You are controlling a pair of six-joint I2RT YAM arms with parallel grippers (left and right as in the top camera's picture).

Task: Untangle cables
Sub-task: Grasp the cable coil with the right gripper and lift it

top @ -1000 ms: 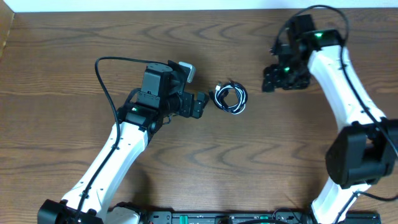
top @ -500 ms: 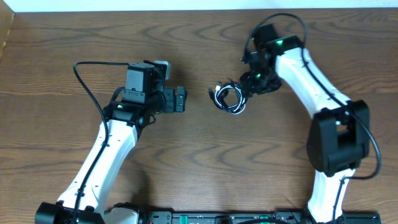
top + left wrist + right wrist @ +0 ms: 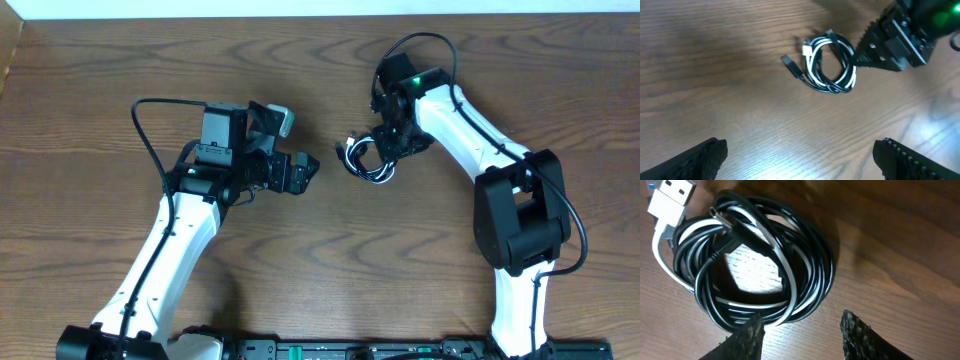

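Right pincer point(image 3: 802, 332): jaws apart, nothing gripped, tips low over desk point(image 3: 100, 100), at near rim of cables point(image 3: 755, 265); contact with one finger unclear. Cables: black and white cords in one small coil, flat on desk. White USB plug point(image 3: 670, 200) sticks out at coil's far-left side from this pincer; markings too small to read. Left pincer point(image 3: 802, 160): jaws spread wide, empty, coil ahead, apart. Bare wood all round coil; desk edges well away from both pincers.
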